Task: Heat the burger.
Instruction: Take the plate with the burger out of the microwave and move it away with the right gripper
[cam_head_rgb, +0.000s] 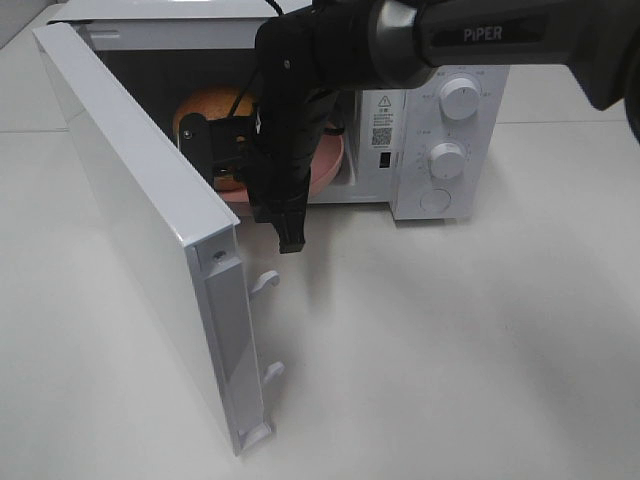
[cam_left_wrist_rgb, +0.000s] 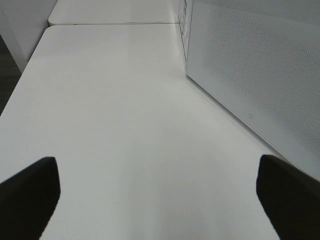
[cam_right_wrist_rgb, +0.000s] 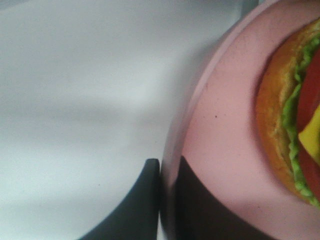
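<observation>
Burger (cam_head_rgb: 215, 105) sits on plate (cam_right_wrist_rgb: 225, 125) inside microwave (cam_head_rgb: 455, 150), door (cam_head_rgb: 130, 220) open. R gripper (cam_right_wrist_rgb: 160, 172) pinched tight on plate rim, prob. to move plate w/o touching food. L gripper (cam_left_wrist_rgb: 157, 195) spread wide, empty, over table (cam_left_wrist_rgb: 125, 100) beside door, likely placed to close it.
</observation>
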